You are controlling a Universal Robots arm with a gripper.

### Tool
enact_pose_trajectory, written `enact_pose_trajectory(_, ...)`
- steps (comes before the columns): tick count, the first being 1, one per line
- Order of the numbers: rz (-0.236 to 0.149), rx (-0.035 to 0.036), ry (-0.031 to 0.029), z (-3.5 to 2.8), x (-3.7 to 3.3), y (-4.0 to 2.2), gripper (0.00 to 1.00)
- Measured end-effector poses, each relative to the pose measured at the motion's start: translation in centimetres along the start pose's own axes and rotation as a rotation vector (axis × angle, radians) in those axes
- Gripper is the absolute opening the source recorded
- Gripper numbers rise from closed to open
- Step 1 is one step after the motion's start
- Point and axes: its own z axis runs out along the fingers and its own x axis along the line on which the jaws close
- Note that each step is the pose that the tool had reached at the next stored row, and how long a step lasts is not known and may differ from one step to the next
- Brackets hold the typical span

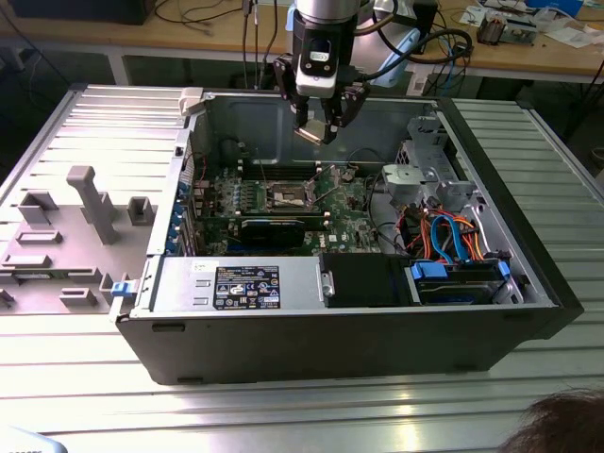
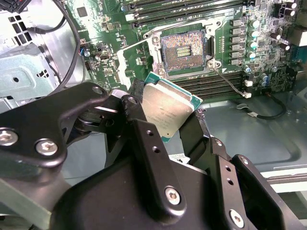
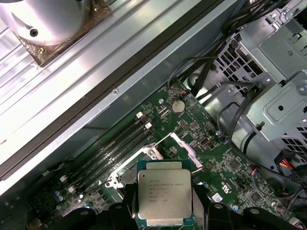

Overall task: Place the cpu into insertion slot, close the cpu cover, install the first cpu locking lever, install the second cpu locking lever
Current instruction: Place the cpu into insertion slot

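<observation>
My gripper [image 1: 316, 128] hangs inside the open computer case, above the green motherboard [image 1: 344, 203], shut on the cpu [image 1: 308, 134]. Both wrist views show the square chip [image 2: 168, 108] [image 3: 164, 195] clamped by its edges between the two black fingers [image 2: 141, 139], silvery top facing the cameras. The insertion slot [image 2: 184, 51] lies open below and ahead of the chip, its tan-gold contact field bare; in the exterior view the slot [image 1: 286, 196] sits at the board's middle. A thin wire lever [image 2: 230, 82] sticks out from the socket's corner. The chip hovers clear of the board.
Long black memory slots [image 2: 225, 81] flank the socket. A metal drive cage [image 1: 429, 175] and blue and orange cables [image 1: 448, 236] fill the exterior view's right side of the case [image 1: 377, 335]. A grey fixture tray [image 1: 75, 222] lies outside, at that view's left. A person's hair [image 1: 562, 425] shows at the corner.
</observation>
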Motion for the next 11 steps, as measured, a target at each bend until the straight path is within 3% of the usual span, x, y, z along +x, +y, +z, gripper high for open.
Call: enact_pose_trajectory(11,0.012,-0.0002,-0.0009,0.0,0.0,0.0,0.55)
